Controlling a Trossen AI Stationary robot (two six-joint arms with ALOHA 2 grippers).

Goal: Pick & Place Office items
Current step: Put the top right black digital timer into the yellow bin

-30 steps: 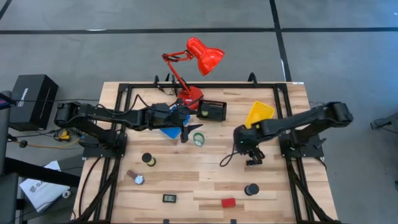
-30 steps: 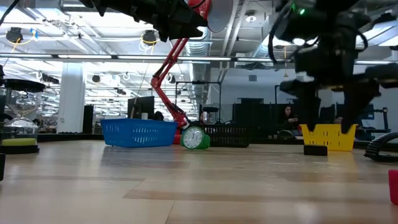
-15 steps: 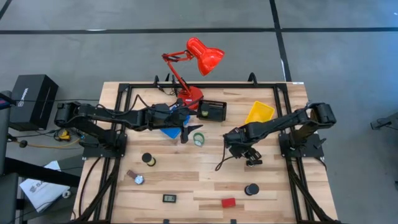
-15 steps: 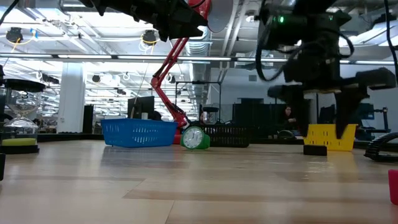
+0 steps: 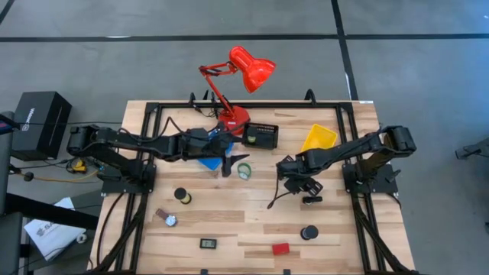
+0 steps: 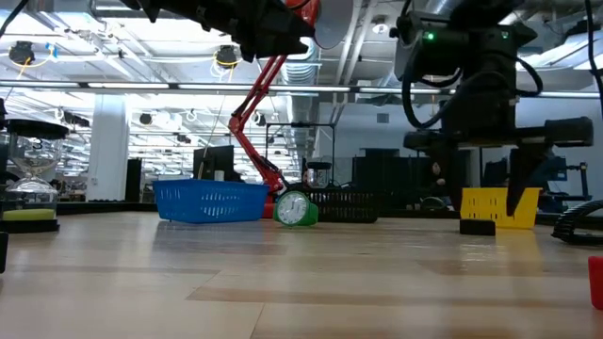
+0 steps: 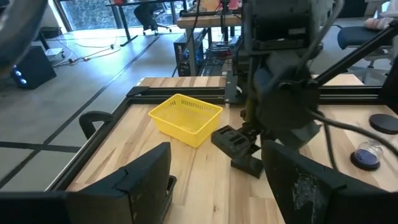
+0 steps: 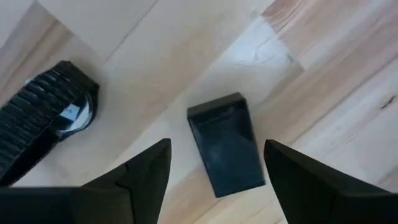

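The right gripper (image 5: 306, 187) hangs open-jawed directly above a small black block (image 8: 227, 143) lying flat toward the table's (image 5: 229, 221) right edge. The block sits skewed between the fingers, so closing may pivot it or nudge it away. The left gripper (image 5: 226, 162), also open, waits near the far edge.

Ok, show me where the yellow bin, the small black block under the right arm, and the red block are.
yellow bin (image 5: 319, 139): high view, on its inside floor.
small black block (image 8: 227, 144): right wrist view, middle of its top face.
red block (image 5: 281, 248): high view, centre of its top.
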